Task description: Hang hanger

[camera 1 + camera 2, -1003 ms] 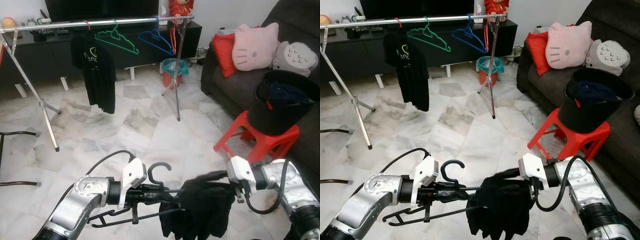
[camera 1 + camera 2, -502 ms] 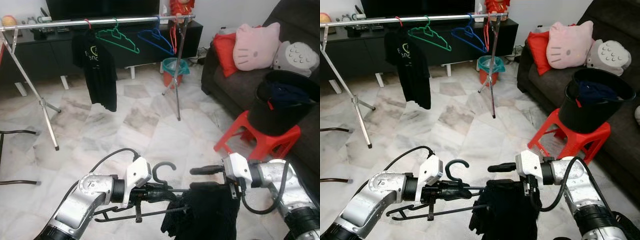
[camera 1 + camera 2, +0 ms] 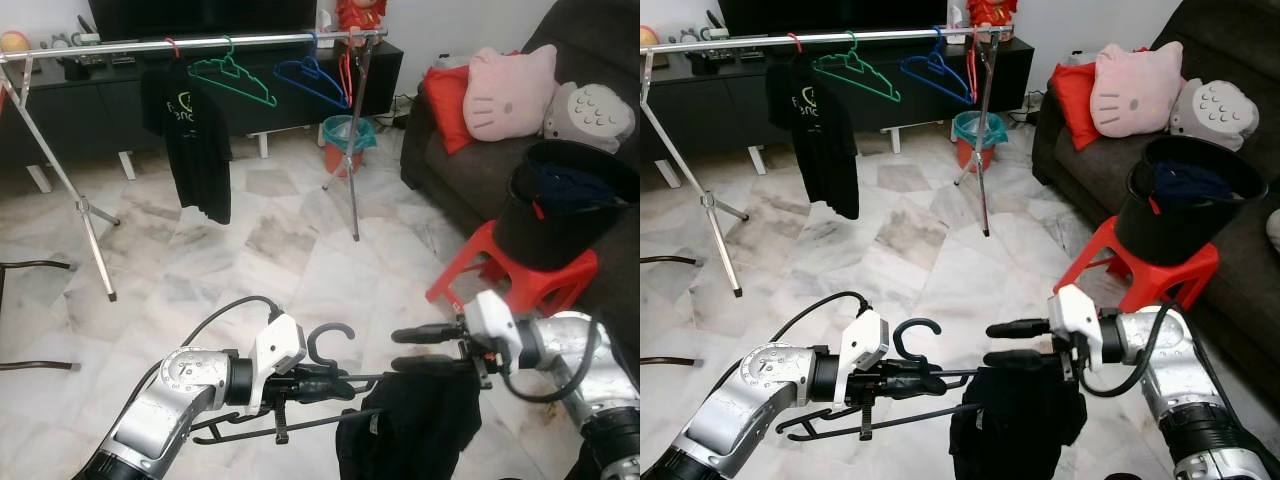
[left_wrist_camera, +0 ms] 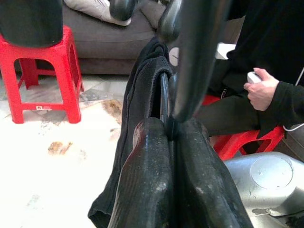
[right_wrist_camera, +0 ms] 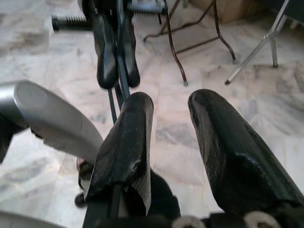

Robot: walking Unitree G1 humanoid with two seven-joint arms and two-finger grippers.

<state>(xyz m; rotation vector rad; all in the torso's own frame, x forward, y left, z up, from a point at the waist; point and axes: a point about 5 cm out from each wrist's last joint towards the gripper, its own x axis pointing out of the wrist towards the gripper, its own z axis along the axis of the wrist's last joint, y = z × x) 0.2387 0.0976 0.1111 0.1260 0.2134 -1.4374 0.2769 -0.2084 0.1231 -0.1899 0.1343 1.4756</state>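
Across the top of the frame, a metal clothes rack bearing a black shirt and empty hangers. At right, a sofa. Lower centre, black hanger draped with a dark garment, neck clenched in the left gripper. Right gripper parted, released, lower finger touching the garment's top.
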